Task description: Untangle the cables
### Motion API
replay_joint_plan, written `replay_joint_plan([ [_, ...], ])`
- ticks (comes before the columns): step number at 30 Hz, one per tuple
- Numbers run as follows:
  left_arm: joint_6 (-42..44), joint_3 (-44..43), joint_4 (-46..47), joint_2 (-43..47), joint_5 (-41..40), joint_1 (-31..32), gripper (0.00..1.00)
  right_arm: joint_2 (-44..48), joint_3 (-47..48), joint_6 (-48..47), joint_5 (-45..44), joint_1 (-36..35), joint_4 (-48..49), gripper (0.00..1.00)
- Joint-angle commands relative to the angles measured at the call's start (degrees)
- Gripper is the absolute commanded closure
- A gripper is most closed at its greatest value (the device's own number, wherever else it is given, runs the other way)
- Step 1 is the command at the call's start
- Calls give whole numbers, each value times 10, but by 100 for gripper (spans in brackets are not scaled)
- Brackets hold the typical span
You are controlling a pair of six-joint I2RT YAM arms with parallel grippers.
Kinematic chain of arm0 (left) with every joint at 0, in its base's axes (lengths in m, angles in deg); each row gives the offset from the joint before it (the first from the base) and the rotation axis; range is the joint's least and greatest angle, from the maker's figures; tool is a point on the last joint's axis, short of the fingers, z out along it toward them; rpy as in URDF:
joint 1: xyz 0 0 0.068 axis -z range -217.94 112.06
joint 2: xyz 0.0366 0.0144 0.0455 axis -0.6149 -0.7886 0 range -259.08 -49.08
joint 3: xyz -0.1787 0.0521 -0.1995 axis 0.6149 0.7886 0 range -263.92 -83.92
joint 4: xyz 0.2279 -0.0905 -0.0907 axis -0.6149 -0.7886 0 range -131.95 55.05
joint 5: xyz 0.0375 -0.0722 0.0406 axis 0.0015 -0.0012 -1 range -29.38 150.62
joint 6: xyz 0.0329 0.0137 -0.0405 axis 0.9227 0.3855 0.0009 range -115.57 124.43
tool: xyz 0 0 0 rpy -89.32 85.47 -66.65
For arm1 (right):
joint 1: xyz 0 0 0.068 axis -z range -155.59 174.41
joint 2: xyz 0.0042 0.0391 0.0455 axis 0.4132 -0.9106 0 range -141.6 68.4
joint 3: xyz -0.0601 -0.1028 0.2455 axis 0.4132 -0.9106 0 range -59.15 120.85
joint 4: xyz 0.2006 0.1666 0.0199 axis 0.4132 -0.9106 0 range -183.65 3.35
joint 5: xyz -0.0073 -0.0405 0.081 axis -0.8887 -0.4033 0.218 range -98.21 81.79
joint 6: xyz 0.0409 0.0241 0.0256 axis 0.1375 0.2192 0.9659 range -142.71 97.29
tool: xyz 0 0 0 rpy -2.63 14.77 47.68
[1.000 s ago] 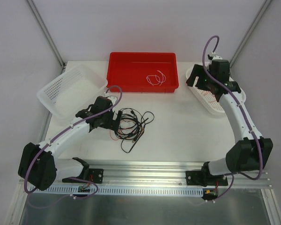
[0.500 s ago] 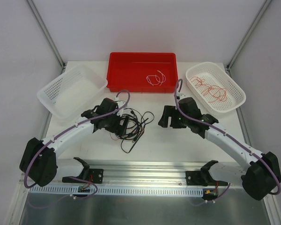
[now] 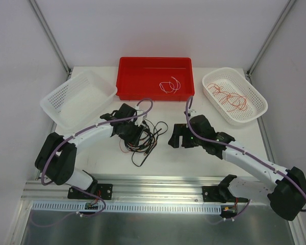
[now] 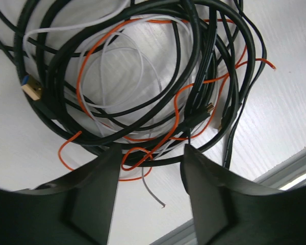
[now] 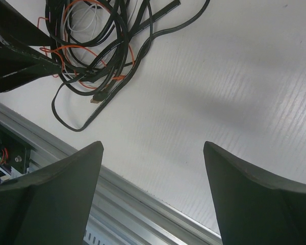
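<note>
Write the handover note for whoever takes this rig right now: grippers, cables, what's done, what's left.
Left gripper: open, jaws astride the near edge of the tangle, nothing gripped yet.
Right gripper: open, empty, over bare table beside the tangle.
Cables: black, orange and white tangle mid-table; a white cable in the red bin; orange cables in the right basket.
Done: those sorted.
Left: the tangle.
</note>
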Motion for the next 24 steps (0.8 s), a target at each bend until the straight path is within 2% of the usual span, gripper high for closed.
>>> replay_joint_plan([
  [1, 22, -15, 5, -4, 23, 12, 53, 15, -3, 10, -14, -6, 28, 16],
  [2, 21, -16, 5, -5, 24, 13, 63, 15, -3, 10, -16, -6, 29, 16],
  [5, 21, -15, 5, -6, 31, 18, 79, 15, -4, 8, -18, -7, 31, 16],
  [6, 22, -14, 4, -6, 30, 24, 89, 15, -5, 9, -18, -7, 31, 16],
  [8, 22, -14, 4, -1, 20, 30, 100, 21, -5, 8, -20, -7, 30, 16],
  [12, 13, -28, 5, 47, 23, 36, 100, 44, -4, 0, -27, -7, 11, 16],
  [14, -12, -50, 1, 81, -8, 52, 100, 67, -5, -3, -47, -8, 2, 16],
  [20, -47, -207, -26, 130, -47, 96, 100, 153, -3, -18, -102, -7, -56, 16],
  [24, -60, -320, -29, 142, -57, 114, 100, 242, -9, -28, -143, -7, -109, 16],
])
